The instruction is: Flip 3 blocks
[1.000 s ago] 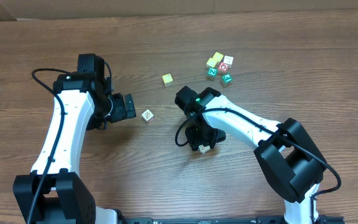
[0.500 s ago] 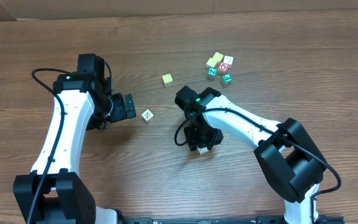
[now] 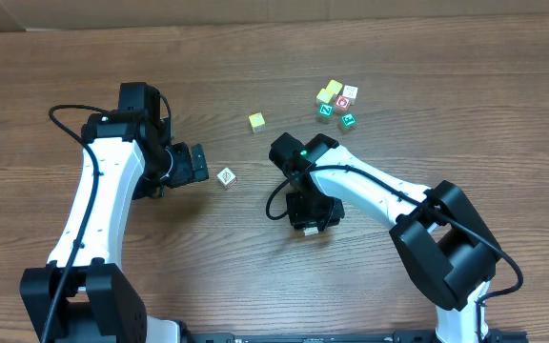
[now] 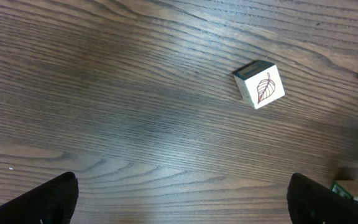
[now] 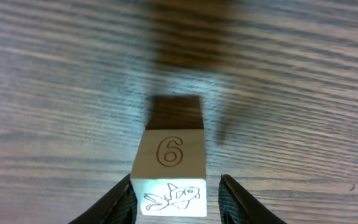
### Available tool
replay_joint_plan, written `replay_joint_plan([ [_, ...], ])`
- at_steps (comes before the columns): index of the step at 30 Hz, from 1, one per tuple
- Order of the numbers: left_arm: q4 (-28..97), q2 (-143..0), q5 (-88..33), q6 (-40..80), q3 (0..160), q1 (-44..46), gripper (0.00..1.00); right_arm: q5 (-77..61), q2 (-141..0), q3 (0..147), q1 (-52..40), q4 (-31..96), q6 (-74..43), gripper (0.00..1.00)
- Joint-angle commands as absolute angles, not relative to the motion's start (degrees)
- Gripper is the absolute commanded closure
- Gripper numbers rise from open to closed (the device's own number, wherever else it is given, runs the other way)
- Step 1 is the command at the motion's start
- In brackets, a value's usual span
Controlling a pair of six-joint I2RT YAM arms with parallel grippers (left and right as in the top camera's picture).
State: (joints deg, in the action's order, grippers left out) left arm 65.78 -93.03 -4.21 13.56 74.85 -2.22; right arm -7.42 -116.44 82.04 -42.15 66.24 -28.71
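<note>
Right wrist view looks straight down on the fish block. It is a small square-edged wooden cube, pale cream and smooth. One face carries a thin outlined 6, and the face nearer the camera has a line-drawn fish. It sits flat on the table, whose dark brown surface shows long streaked grain. The right gripper straddles it with one black finger on each side. One finger is right at the cube's edge, and a slim strip of wood shows between the cube and the other, so the jaws are fairly narrow but not clamped.

From overhead, that block is only a pale sliver under the right gripper, near the table's middle.

Off to the left lies the leaf block, alone just beside the left gripper. In the left wrist view it sits slightly turned, with a cream face bearing a thin reddish-brown leaf and another face edged in dark green. The left gripper is spread wide, its dark tips at the picture's bottom corners, holding nothing.

Farther back sit a plain yellow cube and a tight bunch of letter cubes in yellow, red and green.
</note>
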Motion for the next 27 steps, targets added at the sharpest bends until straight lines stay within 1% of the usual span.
replay_joint_plan([
  [1, 65.76, -93.43, -3.86, 13.30, 76.05, -1.89, 0.00, -6.20, -116.40, 81.43, -42.39, 66.04, -33.34, 0.58],
  [10, 65.73, -93.45, -3.86, 13.30, 76.07, -1.89, 0.00, -6.46, -116.40, 81.43, -42.44, 66.15, -33.32, 0.59],
  [17, 65.76, -93.43, -3.86, 13.30, 76.07, -1.89, 0.00, -7.18, -116.40, 81.43, -42.41, 66.08, -36.32, 0.59],
  [27, 65.73, -93.45, -3.86, 13.30, 76.07, -1.89, 0.00, -7.14, -116.40, 81.43, -42.41, 66.08, -36.25, 0.59],
])
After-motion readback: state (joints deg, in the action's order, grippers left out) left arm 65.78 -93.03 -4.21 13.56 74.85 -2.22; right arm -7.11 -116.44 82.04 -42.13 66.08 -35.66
